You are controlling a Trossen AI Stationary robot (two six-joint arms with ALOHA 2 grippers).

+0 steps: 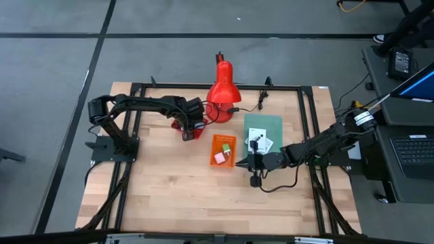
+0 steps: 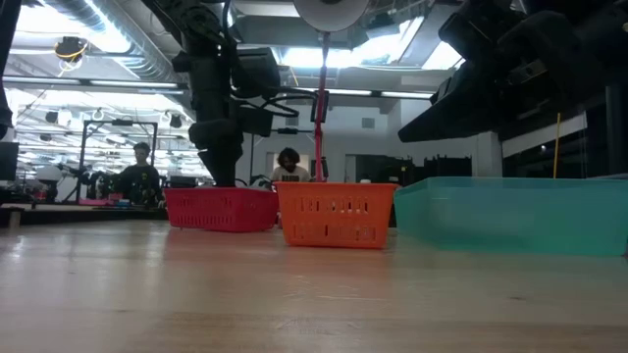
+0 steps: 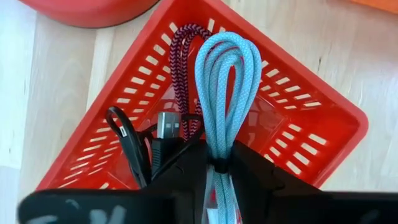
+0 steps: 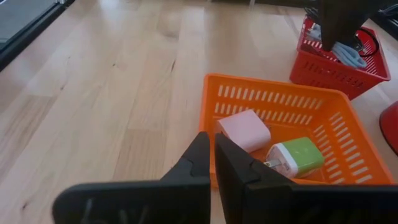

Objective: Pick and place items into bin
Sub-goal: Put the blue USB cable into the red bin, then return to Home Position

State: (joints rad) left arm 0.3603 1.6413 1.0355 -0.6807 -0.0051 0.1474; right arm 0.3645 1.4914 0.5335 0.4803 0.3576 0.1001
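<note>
My left gripper (image 3: pixel 217 158) stands over the red basket (image 3: pixel 311 124), slightly open around a light blue coiled cable (image 3: pixel 227 81). A dark red braided cord (image 3: pixel 180 68) and a black cable with a USB plug (image 3: pixel 163 127) lie in the same basket. My right gripper (image 4: pixel 213 149) is shut and holds nothing, just short of the orange basket's (image 4: pixel 273 102) near wall. That basket holds a pink cube (image 4: pixel 244 129) and a green-and-white cube (image 4: pixel 293 157). White packets (image 1: pixel 261 142) lie on the teal tray (image 1: pixel 271 123). A black coiled cable (image 1: pixel 255 180) rests on the table. My left gripper has the light blue cable between its two fingers at its black tie (image 3: pixel 219 146). The fingers come from above, pointing down into the red basket. The cable's looped end (image 3: pixel 227 46) reaches toward the basket's floor; whether it rests there I cannot tell.
The red desk lamp (image 1: pixel 222 85) stands just beyond the red basket (image 1: pixel 187 133). In the low view the red basket (image 2: pixel 221 208), orange basket (image 2: pixel 334 216) and teal tray (image 2: pixel 510 211) stand in a row. Bare wood stretches across the table's near half (image 1: pixel 169 196).
</note>
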